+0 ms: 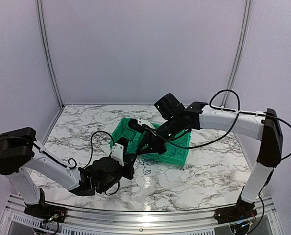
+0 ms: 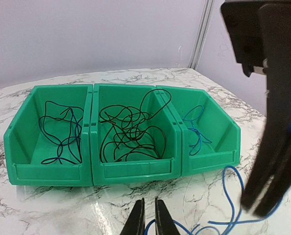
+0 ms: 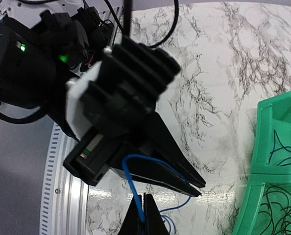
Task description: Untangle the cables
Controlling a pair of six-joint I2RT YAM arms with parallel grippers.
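Observation:
A thin blue cable [image 2: 232, 183] lies looped on the marble in front of three green bins. My left gripper [image 2: 146, 215] is low over the table, its jaws nearly closed with the blue cable between them. My right gripper [image 3: 144, 211] is shut on the same blue cable [image 3: 129, 172], right beside the left gripper [image 3: 201, 190]. In the top view both grippers meet in front of the bins, left [image 1: 132, 159] and right [image 1: 143, 149]. Black cables [image 2: 128, 132] lie tangled in the middle bin. Black and blue ones [image 2: 62, 132] lie in the left bin. A blue one [image 2: 194, 129] lies in the right bin.
The three green bins [image 2: 135, 169] stand side by side on the marble table [image 1: 209, 171], also seen from above [image 1: 179, 152]. The right arm's fingers [image 2: 275, 137] loom at the right of the left wrist view. The metal table edge [image 3: 62, 186] runs along the near side.

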